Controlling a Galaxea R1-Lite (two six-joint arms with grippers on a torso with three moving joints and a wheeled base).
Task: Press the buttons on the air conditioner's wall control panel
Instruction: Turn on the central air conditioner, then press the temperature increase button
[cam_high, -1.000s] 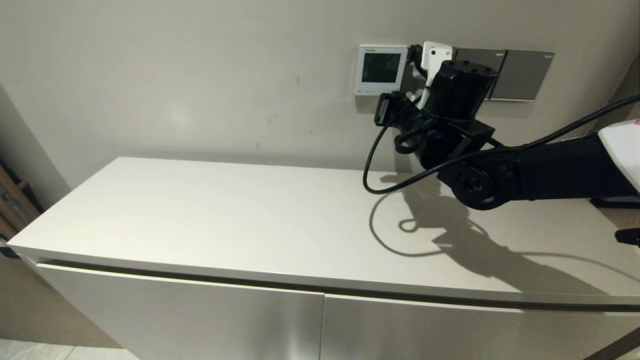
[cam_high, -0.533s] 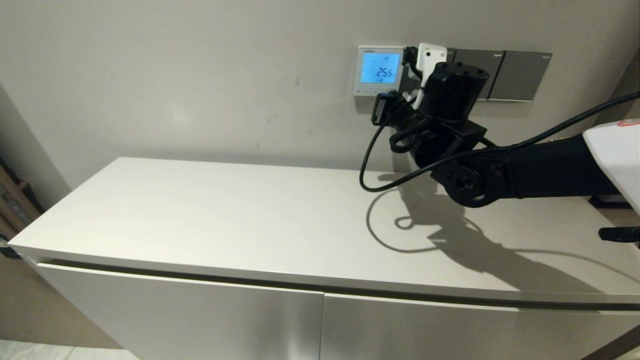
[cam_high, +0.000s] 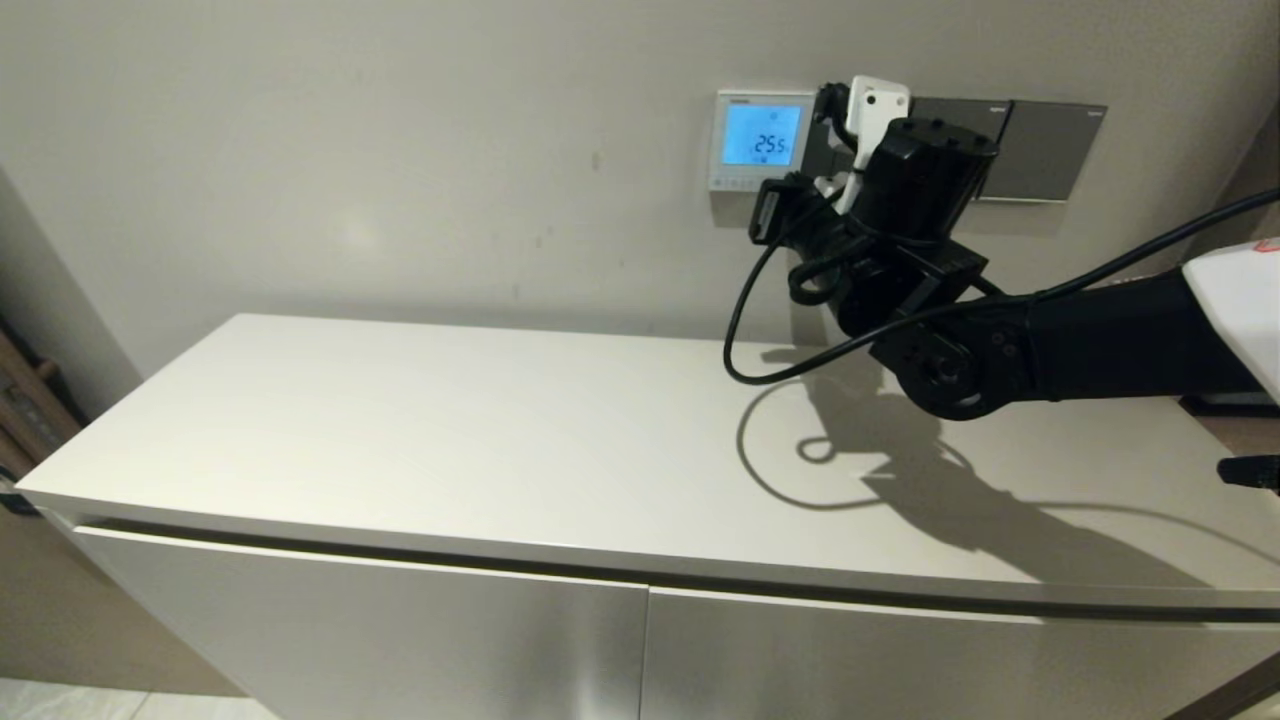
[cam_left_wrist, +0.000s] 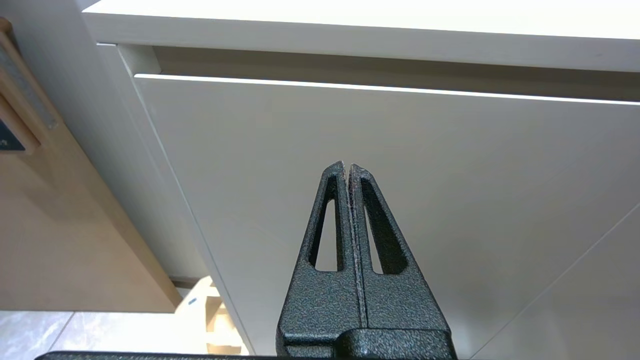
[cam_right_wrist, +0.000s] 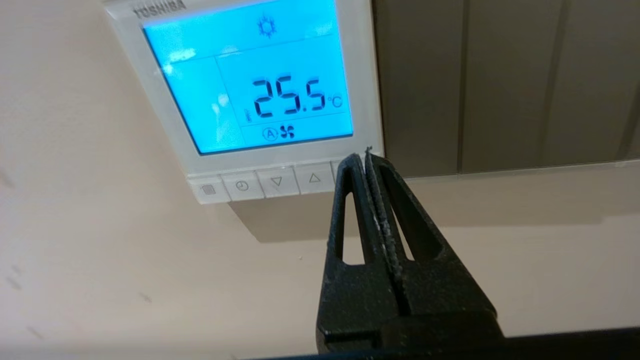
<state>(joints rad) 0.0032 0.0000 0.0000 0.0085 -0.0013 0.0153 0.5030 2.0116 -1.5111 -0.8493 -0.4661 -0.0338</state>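
The air conditioner's wall control panel (cam_high: 763, 140) is mounted on the wall above the far edge of the tabletop (cam_high: 480, 440), toward its far right corner, with dark grey switch plates (cam_high: 1040, 150) on the wall just beside it on the right. Its screen (cam_right_wrist: 250, 80) is lit blue and shows 25.5 °C, a snowflake symbol above the figures and a fan symbol below them; the brand text TOSHIBA sits on the panel's top edge. The buttons (cam_right_wrist: 260, 184) run in a row along the bottom edge of the panel, below the screen: a square mark, a clock, a down triangle and an up triangle can be read, while the last one at the switch-plate end of the row is hidden behind the fingertips. The right end effector (cam_right_wrist: 361, 156) is raised off the tabletop near the far right corner, its two fingers pressed flat together with nothing held between them, and its tip lies over that hidden end of the button row at the panel's lower corner; whether it actually touches the panel cannot be told. The left end effector (cam_left_wrist: 347, 166) hangs low in front of the white cabinet front (cam_left_wrist: 400, 165) beneath the near edge of the tabletop, fingers closed together and empty.
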